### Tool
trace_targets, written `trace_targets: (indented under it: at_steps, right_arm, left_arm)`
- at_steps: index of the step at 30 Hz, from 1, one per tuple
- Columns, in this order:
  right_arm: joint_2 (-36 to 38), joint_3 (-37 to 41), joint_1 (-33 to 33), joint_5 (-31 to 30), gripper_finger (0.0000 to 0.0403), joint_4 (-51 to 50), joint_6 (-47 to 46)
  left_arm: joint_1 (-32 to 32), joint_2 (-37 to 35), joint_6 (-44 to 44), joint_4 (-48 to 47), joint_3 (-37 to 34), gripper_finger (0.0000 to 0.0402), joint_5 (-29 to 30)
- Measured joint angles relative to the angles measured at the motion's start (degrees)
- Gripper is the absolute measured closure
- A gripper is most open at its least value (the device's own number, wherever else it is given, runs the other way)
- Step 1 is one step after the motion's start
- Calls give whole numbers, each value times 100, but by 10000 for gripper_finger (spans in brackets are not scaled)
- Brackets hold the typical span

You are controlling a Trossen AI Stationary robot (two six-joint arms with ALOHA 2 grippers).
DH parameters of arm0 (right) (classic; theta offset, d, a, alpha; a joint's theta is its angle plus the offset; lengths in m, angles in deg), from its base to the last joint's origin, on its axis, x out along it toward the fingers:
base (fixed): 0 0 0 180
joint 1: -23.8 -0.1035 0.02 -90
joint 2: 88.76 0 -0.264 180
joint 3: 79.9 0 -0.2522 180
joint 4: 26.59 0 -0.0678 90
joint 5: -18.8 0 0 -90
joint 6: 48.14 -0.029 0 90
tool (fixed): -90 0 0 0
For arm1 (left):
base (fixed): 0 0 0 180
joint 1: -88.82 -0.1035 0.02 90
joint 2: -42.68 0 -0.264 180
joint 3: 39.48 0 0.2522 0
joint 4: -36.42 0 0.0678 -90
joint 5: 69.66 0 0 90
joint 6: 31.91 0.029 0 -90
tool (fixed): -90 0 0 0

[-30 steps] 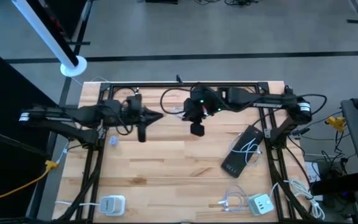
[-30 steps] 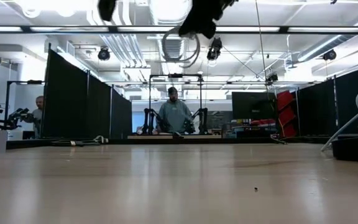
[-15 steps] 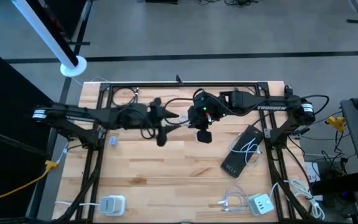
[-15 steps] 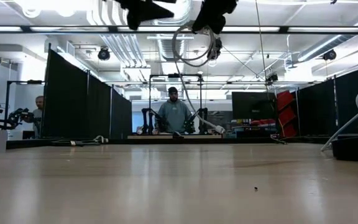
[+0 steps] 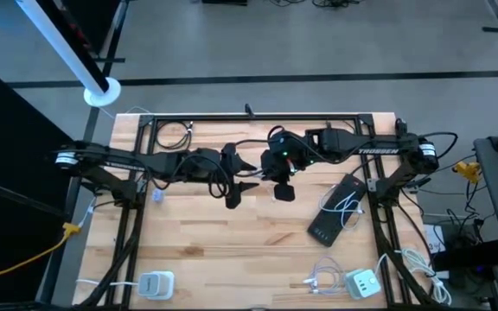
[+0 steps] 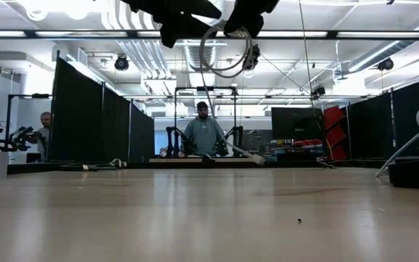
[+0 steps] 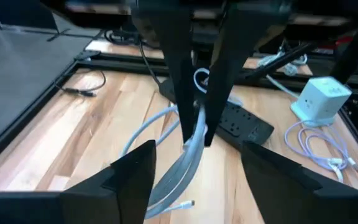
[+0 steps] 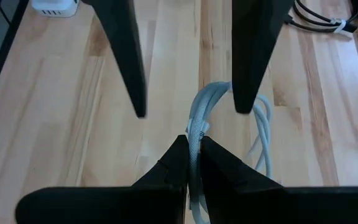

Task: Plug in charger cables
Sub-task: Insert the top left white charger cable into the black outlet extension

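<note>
High over the table [image 5: 232,233], a looped white cable [image 8: 199,134] is pinched in the clenched right gripper [image 8: 191,152] and presented to the spread left gripper [image 7: 194,155], seemingly so its plug end can be taken.

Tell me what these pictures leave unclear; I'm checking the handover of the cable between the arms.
- Held white cable: right wrist view, its lower part hidden behind the right end effector.
- Its plug: left wrist view, too small to tell the type.
- Left end effector: low view, both arms cut off by the top edge.
- Power strip: high view, sockets too small.
</note>
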Motion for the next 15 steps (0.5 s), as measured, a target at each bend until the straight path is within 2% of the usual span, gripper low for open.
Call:
trace_targets:
  at_steps: [6, 10, 11, 15]
  right_arm:
    - [0, 0, -9, 4, 388, 10, -16]
    - [0, 0, -22, -6, 388, 48, -1]
    - [0, 0, -22, 3, 388, 57, -2]
    - [0, 0, -22, -6, 388, 73, -1]
  left_arm:
    - [-2, 57, 0, 36, -2, 277, 23]
    - [-1, 71, -2, 16, -2, 372, 15]
    - [0, 71, -14, 9, -2, 384, 20]
    - [0, 44, -52, 4, -2, 387, 23]
